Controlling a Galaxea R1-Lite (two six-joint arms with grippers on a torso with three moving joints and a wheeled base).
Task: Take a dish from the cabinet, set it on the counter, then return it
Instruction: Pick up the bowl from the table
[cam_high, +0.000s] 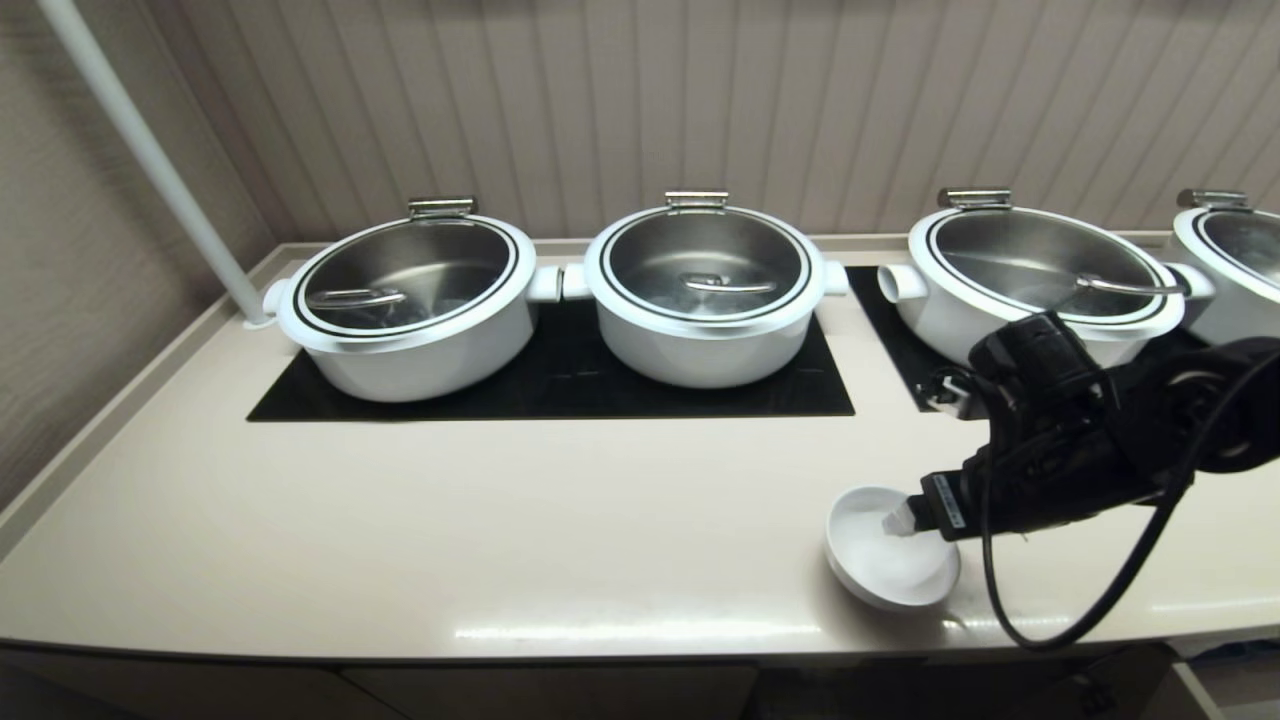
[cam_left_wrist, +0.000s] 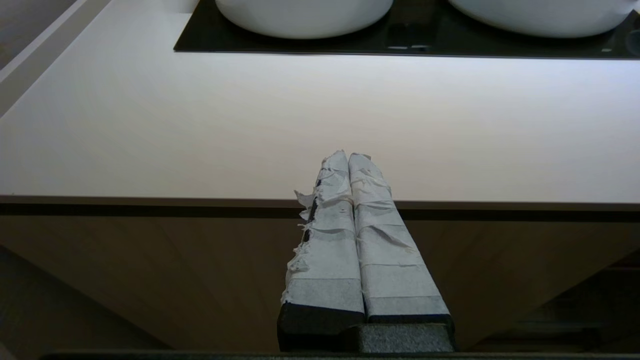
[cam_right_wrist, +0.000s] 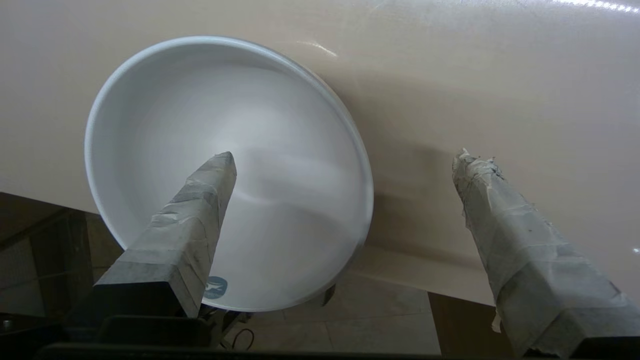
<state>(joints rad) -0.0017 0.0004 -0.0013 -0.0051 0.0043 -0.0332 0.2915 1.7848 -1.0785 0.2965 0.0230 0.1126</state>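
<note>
One dish (cam_high: 885, 560), white, on the desk (cam_high: 500, 520) near its front edge. Right gripper (cam_right_wrist: 345, 165) reaches in from the right, jaws wide apart, one finger over the bowl, one outside; contact perhaps none. Left gripper (cam_left_wrist: 352, 160) below desk edge, jaws together. Cabinet mostly cut off.

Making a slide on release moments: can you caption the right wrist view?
Right gripper open astride the white dish's rim, one finger inside it, the dish near the counter's front edge.
</note>
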